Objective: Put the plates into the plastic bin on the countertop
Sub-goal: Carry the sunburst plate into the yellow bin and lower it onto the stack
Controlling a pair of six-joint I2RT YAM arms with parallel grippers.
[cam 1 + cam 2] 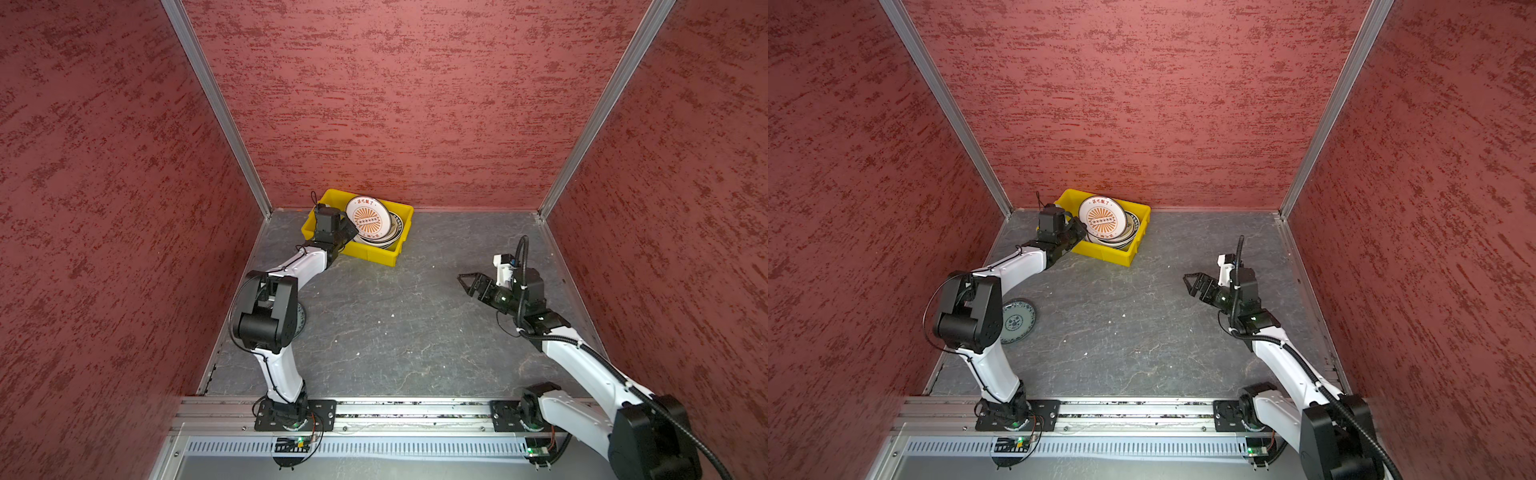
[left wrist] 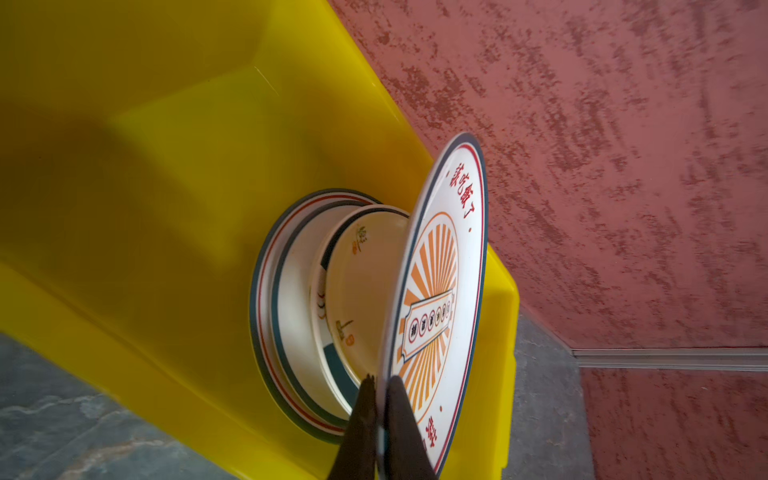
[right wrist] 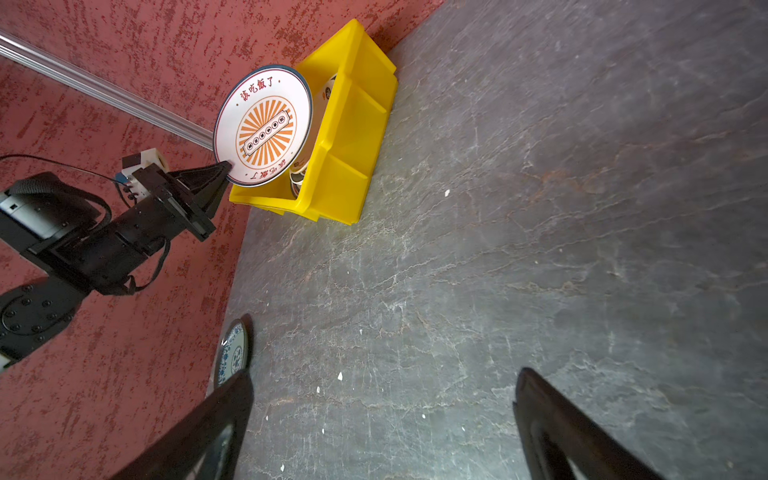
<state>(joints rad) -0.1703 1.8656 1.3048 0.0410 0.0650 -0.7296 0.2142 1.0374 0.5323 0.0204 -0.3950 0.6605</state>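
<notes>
Yellow ribbed plastic bin (image 1: 374,252) sits at the table's (image 1: 395,332) far edge; left gripper (image 2: 380,380) is clamped on the white round sunburst plate (image 1: 368,218), tilted just above the stacked plates (image 2: 299,291) inside. Right gripper (image 1: 464,286) gapes empty. Round blue-patterned plate (image 1: 1017,322) lies by the left edge.

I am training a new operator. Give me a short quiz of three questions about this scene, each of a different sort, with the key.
1. True or false: the right gripper holds a plate.
2. What does the left gripper pinch over the yellow bin? A) the bin's wall B) the rim of the plate with orange rays C) nothing
3. Fill in: ___ plate lies on the countertop outside the bin.

Key:
1. False; its jaws stand open and empty.
2. B.
3. One: the blue-patterned plate beside the left arm.
</notes>
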